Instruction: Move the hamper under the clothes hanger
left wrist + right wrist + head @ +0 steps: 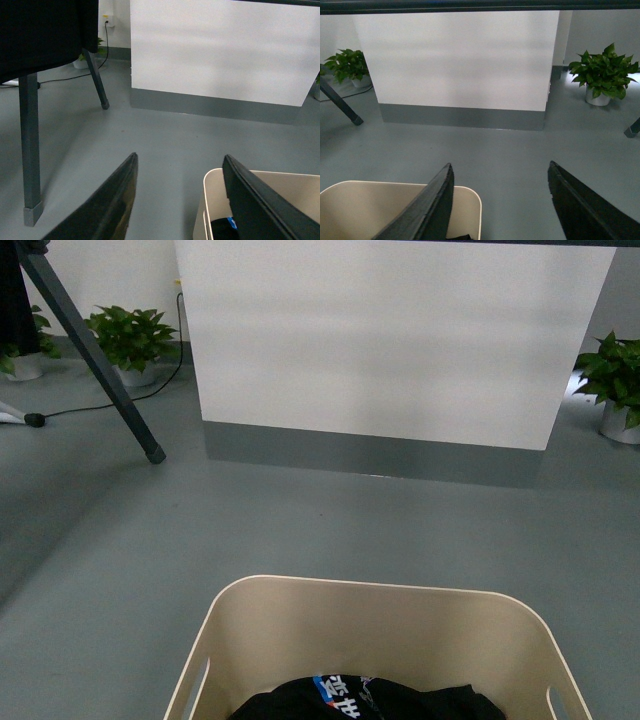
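The beige hamper (372, 586) stands on the grey floor at the near edge of the front view, with black clothing (365, 703) bearing a blue and white print inside. The clothes hanger's dark grey slanted leg (98, 365) ends in a black foot on the far left, apart from the hamper. My left gripper (180, 157) is open above the floor at the hamper's (212, 196) left corner. My right gripper (501, 165) is open by the hamper's (380, 205) right corner. The hanger leg (341, 106) shows far off. Neither gripper holds anything.
A white partition with a grey base (390, 340) stands across the floor ahead. Potted plants sit at the back left (130, 335) and right (615, 380). A black cable (100, 402) runs along the floor. Dark cloth (45, 35) hangs over a square grey post (29, 145).
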### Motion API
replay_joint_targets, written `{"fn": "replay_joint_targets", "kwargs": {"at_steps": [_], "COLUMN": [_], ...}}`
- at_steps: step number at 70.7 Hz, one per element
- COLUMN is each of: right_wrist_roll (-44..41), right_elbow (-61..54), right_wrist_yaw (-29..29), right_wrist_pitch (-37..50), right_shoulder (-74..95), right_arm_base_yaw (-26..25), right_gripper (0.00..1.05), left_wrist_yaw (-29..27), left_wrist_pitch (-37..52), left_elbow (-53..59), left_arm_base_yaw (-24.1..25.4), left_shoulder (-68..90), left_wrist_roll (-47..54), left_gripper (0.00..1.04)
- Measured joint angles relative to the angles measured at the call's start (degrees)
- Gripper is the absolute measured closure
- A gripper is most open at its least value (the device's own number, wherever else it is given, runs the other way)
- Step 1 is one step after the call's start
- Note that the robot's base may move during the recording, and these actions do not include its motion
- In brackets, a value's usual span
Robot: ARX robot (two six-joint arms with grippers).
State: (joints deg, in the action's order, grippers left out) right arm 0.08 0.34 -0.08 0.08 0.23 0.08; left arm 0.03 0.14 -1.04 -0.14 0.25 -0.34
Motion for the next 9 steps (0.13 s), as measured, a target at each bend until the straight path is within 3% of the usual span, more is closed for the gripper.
{"fn": "replay_joint_targets", "kwargs": {"at_steps": [9], "right_wrist_roll": [0.0], "right_elbow": [0.0], "right_wrist_yaw": [0.0], "right_wrist_pitch": [0.0], "right_shoulder": [0.0], "right_arm_base_yaw": [0.0], "right_gripper": [0.24], "left_wrist_yaw": [-0.02], "left_wrist_pitch": [-0.02], "left_elbow": [0.0], "left_arm_base_yaw": [0.0], "left_shoulder": [0.0], "left_wrist_roll": [0.0], "left_gripper": [0.27]}}
